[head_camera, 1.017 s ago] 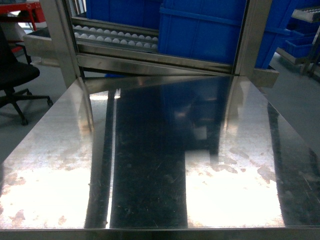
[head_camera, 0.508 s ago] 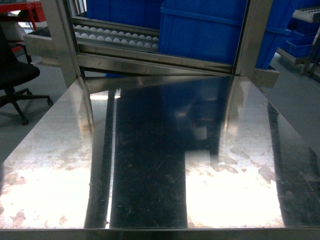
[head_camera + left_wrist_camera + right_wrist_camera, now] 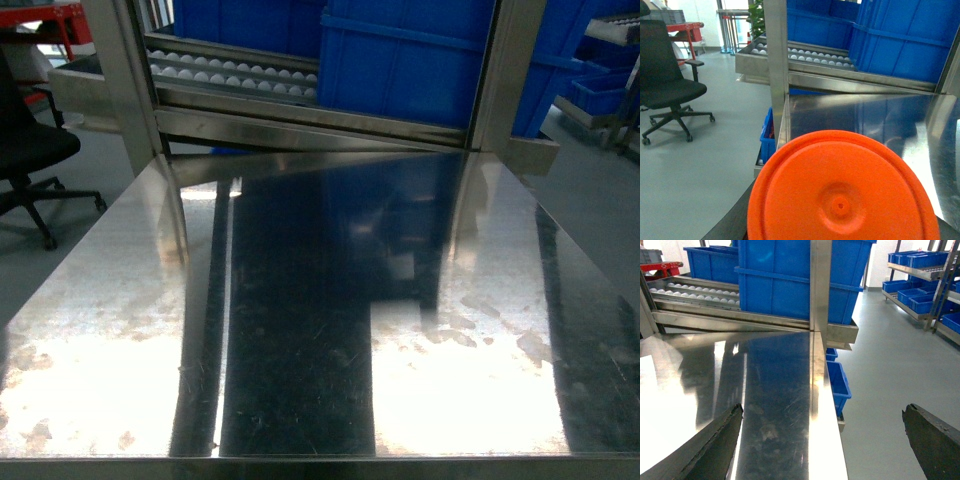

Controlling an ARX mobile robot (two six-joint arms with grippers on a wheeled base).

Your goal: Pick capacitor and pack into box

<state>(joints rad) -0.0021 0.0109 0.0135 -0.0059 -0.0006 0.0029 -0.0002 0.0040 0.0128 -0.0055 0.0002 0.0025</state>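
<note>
Head view: only a bare stainless steel table [image 3: 300, 330] is seen, scuffed and strongly reflective, with glare patches near the front left and front right edge. Neither gripper nor arm is visible in this view.

Along the table's far edge a steel rack frame [image 3: 125, 90] is seen, with a roller conveyor [image 3: 230, 72] of white rollers behind it. Blue plastic bins [image 3: 410, 60] are stacked on the conveyor level, toward the far right corner; their blue is mirrored in the tabletop. A black office chair [image 3: 25, 150] stands on the grey floor, off the table's left edge.

Left wrist view: the lower frame is filled by an orange round disc [image 3: 840, 195] with a raised ring and a small centre dimple, held close under the camera. What it belongs to cannot be told. The left claw is most likely closed on the disc. The table's far left corner and 1 rack upright are seen beyond it.

Right wrist view: the right gripper [image 3: 822, 440] is seen as 2 dark fingertips [image 3: 715, 445] at the bottom corners, spread wide apart with nothing between them. It hangs over the table's right edge, partly above the floor. More blue bins on shelving [image 3: 925, 275] are seen at far right.

No capacitor and no pink box is found in any view; their location cannot be told.
</note>
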